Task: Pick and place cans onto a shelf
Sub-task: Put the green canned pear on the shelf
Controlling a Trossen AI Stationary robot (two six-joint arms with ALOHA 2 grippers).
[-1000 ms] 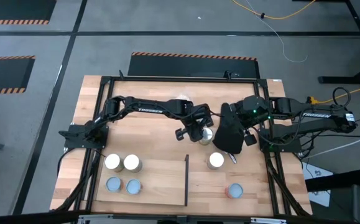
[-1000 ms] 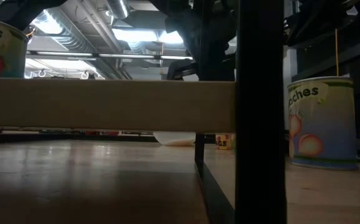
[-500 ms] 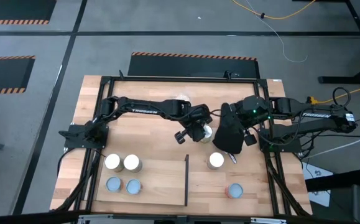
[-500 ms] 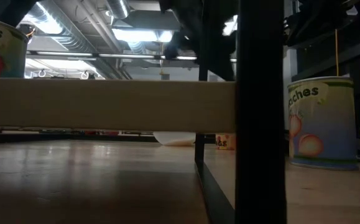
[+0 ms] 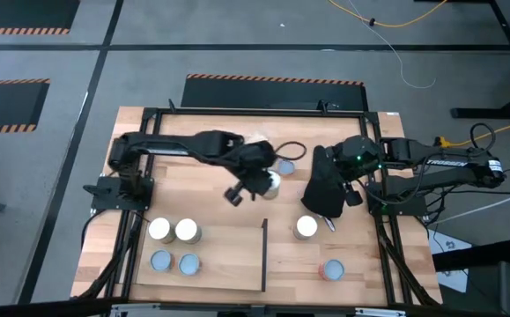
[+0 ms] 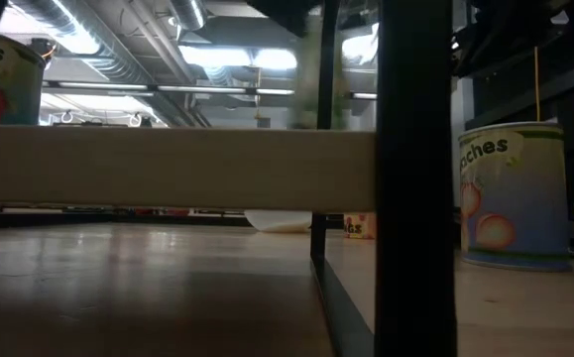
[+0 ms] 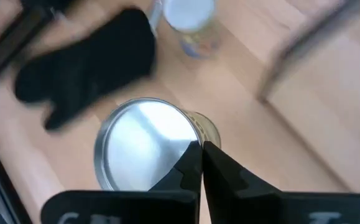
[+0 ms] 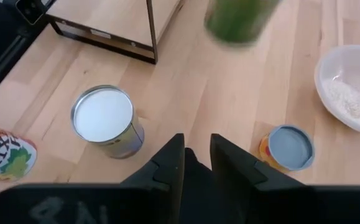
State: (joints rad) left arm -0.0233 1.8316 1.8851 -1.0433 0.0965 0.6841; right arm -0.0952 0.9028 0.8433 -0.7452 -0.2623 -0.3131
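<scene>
My left gripper (image 5: 268, 183) is over the table's middle, shut on a silvery-topped can (image 7: 145, 149) with a green label (image 8: 239, 18), which is raised off the wood. Four cans (image 5: 173, 245) stand on the light-wood shelf (image 5: 224, 255), left of its black strip (image 5: 264, 255). On the table stand a white-topped can (image 5: 306, 227), a red-labelled can (image 5: 331, 269) and a blue-topped can (image 5: 285, 167). Right of centre, my right gripper (image 8: 195, 155) is shut on the black oven mitt (image 5: 321, 189). My left gripper pinches the can's top rim (image 7: 192, 142) between its two shut fingertips, at one spot on the edge. The fingers slant down onto it from above. The can hangs below them, clear of the table. My right gripper has the black mitt's fabric (image 8: 195, 180) between its two fingers, coming at it slanting down. Which part of the mitt it has is hidden by the gripper itself. The mitt's body (image 5: 322, 202) spreads out below the gripper.
A shallow clear bowl of grains (image 8: 350, 93) sits at the far middle of the table. The black frame rails (image 5: 136, 176) run along both sides. Bare wood lies right of the black strip, between the two loose cans.
My left gripper has risen and gone toward the table's left edge, rolling about its own axis, with the can lifted clear of the table. The blue-topped can that the arm covered now shows.
</scene>
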